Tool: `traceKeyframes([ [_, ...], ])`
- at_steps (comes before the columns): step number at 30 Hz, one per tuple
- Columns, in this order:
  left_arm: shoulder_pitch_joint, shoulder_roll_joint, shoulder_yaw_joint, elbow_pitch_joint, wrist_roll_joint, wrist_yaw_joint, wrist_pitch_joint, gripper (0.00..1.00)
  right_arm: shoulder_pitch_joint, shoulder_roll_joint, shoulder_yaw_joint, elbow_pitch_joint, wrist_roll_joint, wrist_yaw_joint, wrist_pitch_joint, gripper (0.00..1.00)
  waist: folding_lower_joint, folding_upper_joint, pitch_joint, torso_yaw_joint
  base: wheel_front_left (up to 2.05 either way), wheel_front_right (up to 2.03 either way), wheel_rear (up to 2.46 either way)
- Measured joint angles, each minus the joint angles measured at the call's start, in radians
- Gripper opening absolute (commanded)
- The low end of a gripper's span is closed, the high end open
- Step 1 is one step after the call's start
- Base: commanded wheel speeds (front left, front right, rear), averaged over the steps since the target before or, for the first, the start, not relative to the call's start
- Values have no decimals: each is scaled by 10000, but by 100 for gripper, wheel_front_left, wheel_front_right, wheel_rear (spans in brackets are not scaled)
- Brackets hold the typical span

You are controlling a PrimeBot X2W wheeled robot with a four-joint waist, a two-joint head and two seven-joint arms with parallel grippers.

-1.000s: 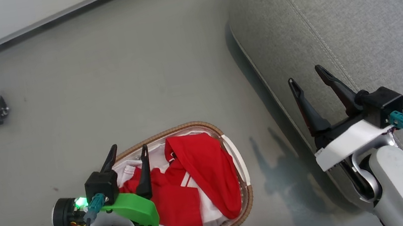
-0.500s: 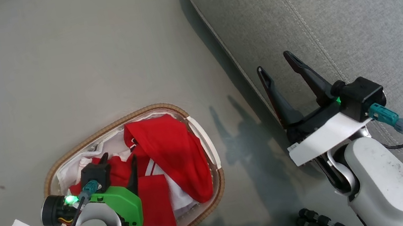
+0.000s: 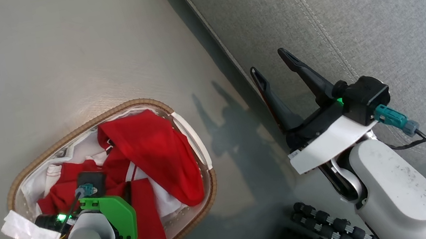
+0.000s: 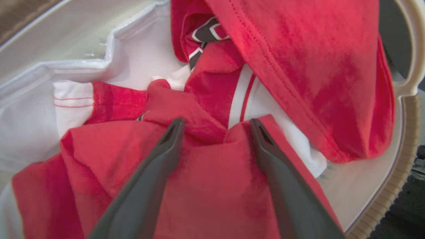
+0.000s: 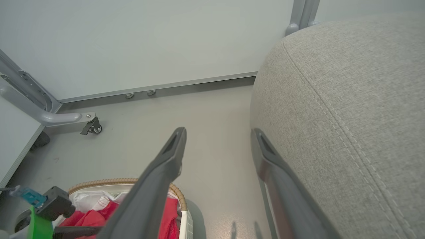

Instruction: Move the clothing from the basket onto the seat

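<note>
Left wrist view: the left gripper (image 4: 214, 124) stands spread, its tips pressed into a raised fold of the clothing (image 4: 298, 83), nothing pinched. Judgement: close on that red ridge alone, keep off the white liner (image 4: 33, 132), and lift well above the woven rim of the basket (image 4: 403, 109) before swinging across. The garments overlap and may drag one another. The fabric is soft, red, with a stitched hem, paired white stripes, a white cuff and a dark patterned patch deeper in the pile. Head view: all the clothing lies in the basket on the floor (image 3: 36, 57), one white-banded piece hanging over the near rim. The right gripper (image 3: 270, 62) is spread and empty at the edge of the seat (image 3: 349, 8). Right wrist view: the seat's grey cushion is bare where visible.
</note>
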Motion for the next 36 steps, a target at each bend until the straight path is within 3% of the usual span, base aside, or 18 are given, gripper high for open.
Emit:
traceKeyframes([
  [9, -53, 263, -1231, -19, -1122, 0, 1053, 100, -14, 10, 196, 58, 165, 0, 0, 100, 0, 0, 193, -138, 0, 0, 0],
  [10, -40, 286, -1340, -50, -1258, 0, 1129, 92, -14, 12, 213, 73, 194, 0, 0, 100, 0, 0, 170, -139, 0, 0, 0],
  [11, -6, 301, -1461, -100, -1388, 0, 1212, 25, -15, 13, 234, 96, 203, 0, 0, 100, 0, 0, 130, -141, 0, 0, 0],
  [12, 15, 307, -1615, -169, -1499, -2, 1294, 0, -15, 17, 244, 119, 209, 0, 0, 100, 0, 0, 84, -142, 0, 0, 0],
  [18, 259, 324, -2144, -435, -2376, 0, 1515, 0, 12, 21, 199, 267, 305, 0, 0, 100, 0, 0, -312, -105, 0, 0, 0],
  [36, 1247, -163, -3041, -1110, -4311, 0, -767, 0, 1044, -259, -318, 903, 90, 0, 0, 100, 0, 0, -2777, 634, 0, 0, 0],
])
